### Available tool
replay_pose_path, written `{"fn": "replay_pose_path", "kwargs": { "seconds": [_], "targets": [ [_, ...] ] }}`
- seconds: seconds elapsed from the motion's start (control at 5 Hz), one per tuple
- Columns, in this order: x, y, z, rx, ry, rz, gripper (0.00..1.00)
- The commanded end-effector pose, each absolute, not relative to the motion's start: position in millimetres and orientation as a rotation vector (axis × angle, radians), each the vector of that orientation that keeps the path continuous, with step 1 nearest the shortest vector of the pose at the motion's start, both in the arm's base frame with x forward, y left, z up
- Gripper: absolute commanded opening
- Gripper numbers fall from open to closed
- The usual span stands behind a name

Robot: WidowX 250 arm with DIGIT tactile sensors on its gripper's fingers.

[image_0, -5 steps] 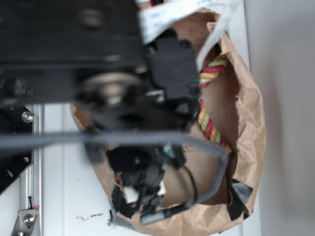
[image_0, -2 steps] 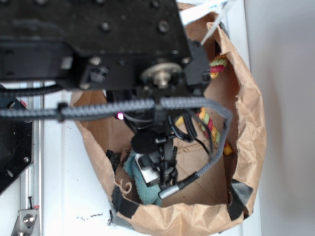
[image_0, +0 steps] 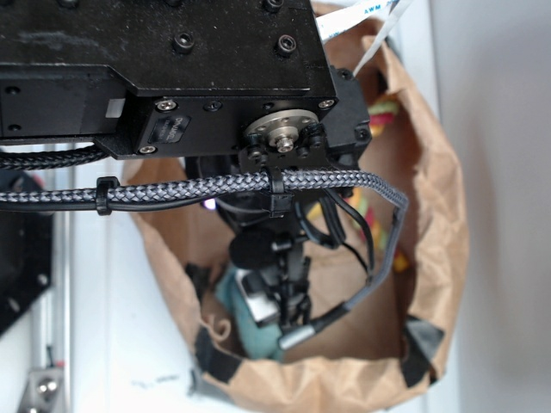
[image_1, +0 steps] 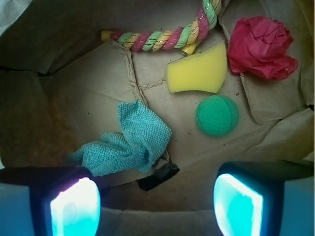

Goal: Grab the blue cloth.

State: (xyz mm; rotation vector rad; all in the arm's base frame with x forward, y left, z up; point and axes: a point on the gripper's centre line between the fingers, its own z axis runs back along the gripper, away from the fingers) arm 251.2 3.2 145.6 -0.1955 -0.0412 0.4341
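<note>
Wrist view: the gripper [image_1: 156, 206] hangs over the paper bag [image_1: 59, 78] with its jaws spread wide apart and nothing between them; both pads glow pale cyan at the bottom edge of the frame. The cloth [image_1: 130, 142] lies on the bag floor ahead of the jaws and offset toward the pad on the picture's left, not centred in the gap. Its nearest fold sits just above that pad. The long axis runs diagonally, from a thin tail at lower left up to a fuller bunched corner at upper right. In my judgement the coming move requires a shift toward the picture's left and forward before descent, otherwise one finger lands on the cloth instead of beside it.

Materials: the cloth is teal-blue terry, looped and fuzzy, crumpled into soft folds; it should compress and gather easily. A dark piece of tape [image_1: 158, 176] lies just beside its lower edge. The bag is creased brown paper. Well apart from the cloth are a green knitted ball [image_1: 217, 115], a yellow wedge-shaped sponge [image_1: 198, 71], a crumpled red paper ball and a braided multicolour rope [image_1: 162, 37].

Exterior view: the arm hides most of the bag; a strip of the teal cloth [image_0: 234, 303] shows by the gripper [image_0: 288, 314], low in the bag [image_0: 439, 224]; the jaws cannot be made out here
</note>
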Motion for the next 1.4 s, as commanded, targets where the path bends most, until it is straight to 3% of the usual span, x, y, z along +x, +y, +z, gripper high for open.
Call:
{"fn": "replay_pose_path", "kwargs": {
  "seconds": [0.0, 0.2, 0.4, 0.8, 1.0, 1.2],
  "targets": [
    [265, -1, 150, -0.189, -0.161, 0.774, 1.00],
    [262, -1, 132, -0.233, -0.212, 0.731, 1.00],
    [253, -7, 107, -0.291, -0.175, 0.762, 1.00],
    [251, -11, 77, -0.274, -0.143, 0.680, 1.00],
    [250, -10, 67, -0.281, -0.116, 0.684, 1.00],
    [260, -8, 72, -0.342, -0.113, 0.716, 1.00]
  ]
}}
